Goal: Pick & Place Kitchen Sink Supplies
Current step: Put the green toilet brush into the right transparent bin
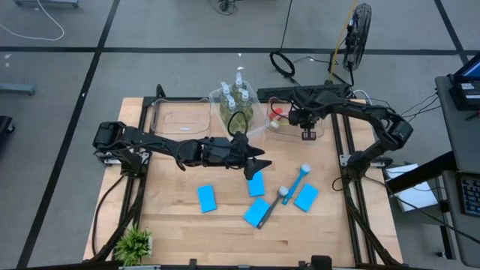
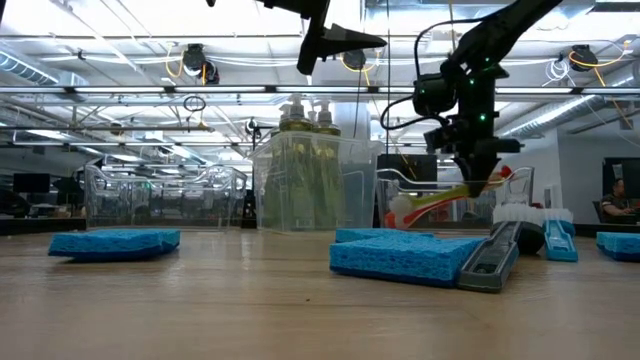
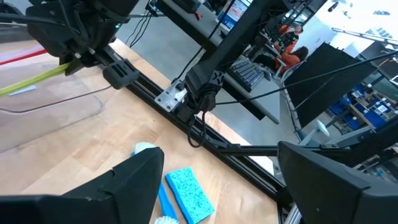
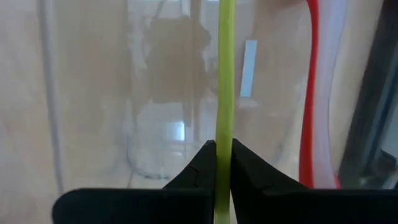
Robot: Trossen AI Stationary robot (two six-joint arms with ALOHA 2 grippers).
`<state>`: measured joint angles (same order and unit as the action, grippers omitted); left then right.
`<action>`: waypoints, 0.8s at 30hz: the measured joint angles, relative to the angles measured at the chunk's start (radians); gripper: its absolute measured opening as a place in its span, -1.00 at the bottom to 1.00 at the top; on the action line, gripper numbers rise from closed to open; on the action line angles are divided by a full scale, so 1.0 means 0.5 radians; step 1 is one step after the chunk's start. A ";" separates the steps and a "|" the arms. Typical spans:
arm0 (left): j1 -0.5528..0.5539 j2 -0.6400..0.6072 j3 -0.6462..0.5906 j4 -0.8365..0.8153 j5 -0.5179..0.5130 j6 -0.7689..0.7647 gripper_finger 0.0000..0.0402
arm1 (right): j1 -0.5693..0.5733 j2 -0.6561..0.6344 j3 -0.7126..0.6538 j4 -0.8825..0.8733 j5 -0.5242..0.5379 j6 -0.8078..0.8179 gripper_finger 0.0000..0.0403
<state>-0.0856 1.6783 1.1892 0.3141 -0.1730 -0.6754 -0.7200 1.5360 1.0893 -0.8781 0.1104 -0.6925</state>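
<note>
**Right tool gripping the yellow-green brush over the right tub**

The right tool [image 1: 308, 136] is pinching the slim handle of the yellow-green brush [image 4: 224, 74] between its closed fingers and is hanging over the right clear tub [image 1: 289, 129] at the back of the counter [image 1: 172, 217]. In the low view that brush is lying tilted inside the tub, head down. A red brush [image 4: 310, 93] is sitting in the same tub beside it.

The left tool [image 1: 256, 163] is hovering above the counter's middle with its fingers spread wide and nothing between them.

The pump bottles [image 1: 234, 96] are standing together in the middle tub [image 1: 222, 112]. The left tub [image 1: 180, 118] is sitting beside it.

Four light-blue sponges are lying on the counter: one [image 1: 207, 198] to the left, one [image 1: 256, 184] just below the left tool, one [image 1: 256, 213] nearer the front edge, one [image 1: 306, 197] to the right. The blue brush [image 1: 295, 183] is lying between the last two, and a grey-handled brush [image 1: 273, 206] is resting along the right edge of the front sponge. A potted plant [image 1: 135, 244] is standing at the front left corner.
</note>
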 joint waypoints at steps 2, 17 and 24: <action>0.000 0.000 -0.001 0.001 0.000 0.000 0.56 | -0.017 -0.001 0.000 0.000 -0.025 -0.002 -0.93; -0.017 0.000 -0.001 0.001 0.000 0.018 0.64 | -0.080 0.000 -0.123 0.081 -0.120 0.009 -0.91; -0.019 0.000 -0.001 0.001 0.000 0.016 0.57 | -0.079 -0.001 -0.147 0.126 -0.119 0.044 -0.86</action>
<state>-0.0951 1.6783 1.1889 0.3145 -0.1730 -0.6674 -0.7597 1.5356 1.0157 -0.8153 0.0511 -0.6706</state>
